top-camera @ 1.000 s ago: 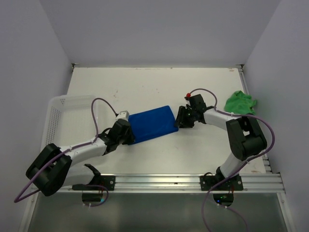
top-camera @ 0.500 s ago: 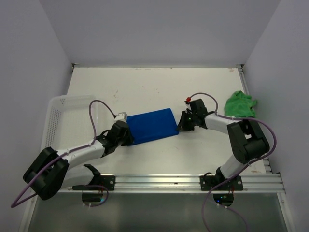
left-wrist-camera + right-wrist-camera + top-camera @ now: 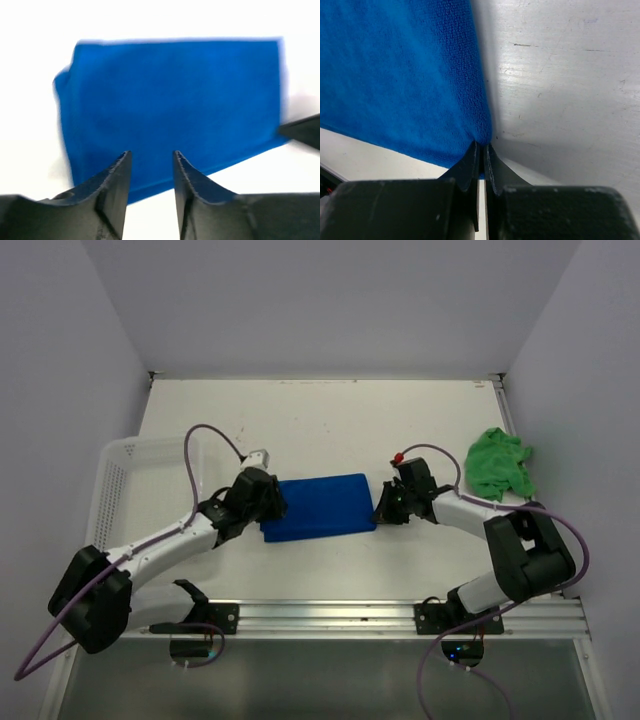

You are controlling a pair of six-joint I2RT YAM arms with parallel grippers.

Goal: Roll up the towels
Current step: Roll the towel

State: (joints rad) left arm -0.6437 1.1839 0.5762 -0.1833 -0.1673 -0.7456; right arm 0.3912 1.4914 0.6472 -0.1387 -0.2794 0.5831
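Note:
The royal blue towel lies folded flat in the middle of the table. My left gripper is at its left end, and the left wrist view shows it open, fingertips over the blue towel with nothing pinched. My right gripper is at the towel's right edge. In the right wrist view it is shut on the near corner of the blue towel, with a sliver of cloth between the jaws. The bright green towel sits crumpled at the far right, untouched.
A white mesh basket stands at the table's left edge, beside my left arm. The table's side rail runs just behind the green towel. Purple cables loop over both arms.
The right gripper has closed on the blue towel's right edge and drawn it nearer and squarer. The left gripper has let go, opened, and risen above the towel's left end.

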